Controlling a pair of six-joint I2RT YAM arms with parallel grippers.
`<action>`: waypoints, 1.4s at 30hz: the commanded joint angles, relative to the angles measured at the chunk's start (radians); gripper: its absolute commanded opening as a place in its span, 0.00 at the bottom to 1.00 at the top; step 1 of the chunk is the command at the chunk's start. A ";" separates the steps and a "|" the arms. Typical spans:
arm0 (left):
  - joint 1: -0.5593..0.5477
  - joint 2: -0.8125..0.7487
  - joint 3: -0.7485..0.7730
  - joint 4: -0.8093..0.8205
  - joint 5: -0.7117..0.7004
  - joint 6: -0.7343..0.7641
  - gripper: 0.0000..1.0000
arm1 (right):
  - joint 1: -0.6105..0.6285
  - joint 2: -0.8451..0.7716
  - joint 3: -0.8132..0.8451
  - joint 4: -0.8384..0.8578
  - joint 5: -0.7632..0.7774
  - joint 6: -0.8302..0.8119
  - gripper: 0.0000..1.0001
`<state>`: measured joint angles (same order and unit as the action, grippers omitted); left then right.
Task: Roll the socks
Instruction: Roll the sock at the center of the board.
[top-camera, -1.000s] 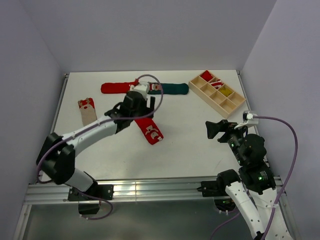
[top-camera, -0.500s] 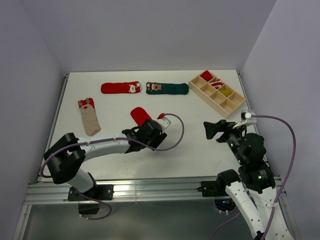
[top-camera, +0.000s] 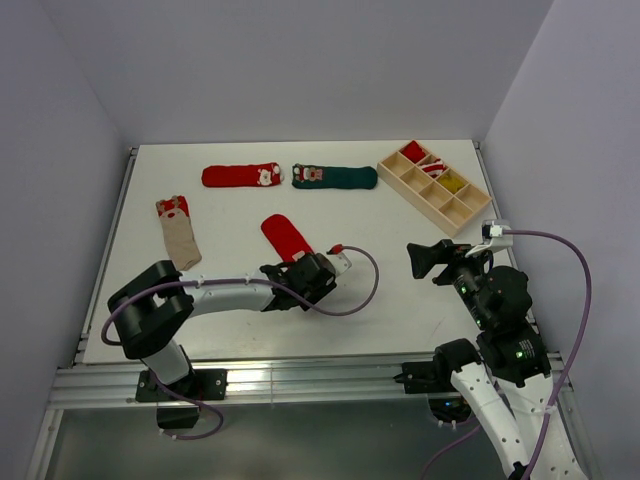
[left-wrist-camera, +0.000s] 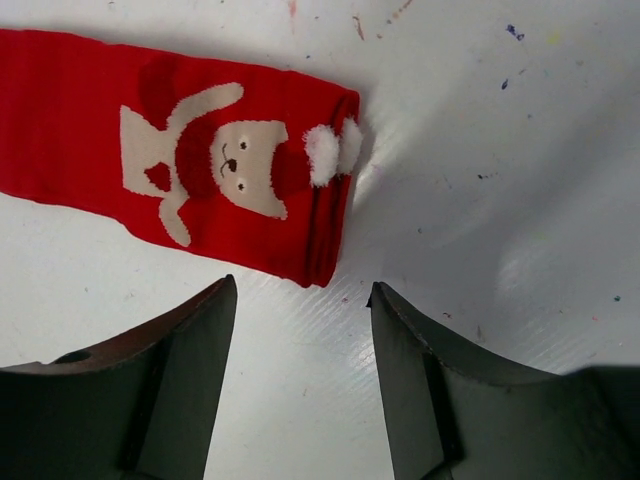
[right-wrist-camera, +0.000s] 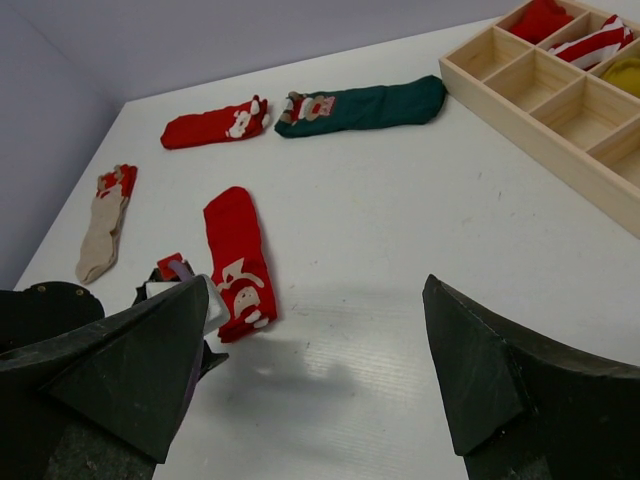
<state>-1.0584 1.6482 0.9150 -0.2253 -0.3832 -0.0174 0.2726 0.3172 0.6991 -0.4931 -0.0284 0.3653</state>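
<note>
A red sock (top-camera: 285, 236) lies flat near the table's middle; its cuff end, with a white-and-red figure (left-wrist-camera: 235, 160), faces my left gripper. My left gripper (left-wrist-camera: 302, 290) is low over the table just short of that cuff, open, with bare table between its fingers. In the top view the left gripper (top-camera: 312, 274) covers the cuff. At the back lie another red sock (top-camera: 240, 176) and a dark green sock (top-camera: 337, 177). A beige sock (top-camera: 178, 233) lies at the left. My right gripper (top-camera: 420, 258) hangs open above the right side, empty.
A wooden compartment tray (top-camera: 433, 186) stands at the back right, with red, striped and yellow rolled pieces in its far compartments. Grey walls close in the table on three sides. The left arm's cable (top-camera: 360, 290) loops over the table beside its wrist.
My left arm has drawn back from the far socks and dropped low near the middle red sock's cuff, its jaws narrowing. The right arm has stayed put.
</note>
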 joint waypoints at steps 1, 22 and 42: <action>-0.018 0.015 0.044 0.000 -0.013 0.050 0.61 | 0.010 0.003 -0.007 0.036 -0.001 -0.017 0.95; -0.028 0.114 0.061 0.041 -0.060 0.094 0.55 | 0.010 0.000 -0.010 0.036 -0.002 -0.020 0.93; -0.026 0.144 0.062 -0.026 -0.036 0.066 0.49 | 0.010 -0.003 -0.012 0.039 -0.004 -0.023 0.93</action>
<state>-1.0782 1.7538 0.9665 -0.1993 -0.4423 0.0631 0.2729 0.3172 0.6987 -0.4931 -0.0284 0.3580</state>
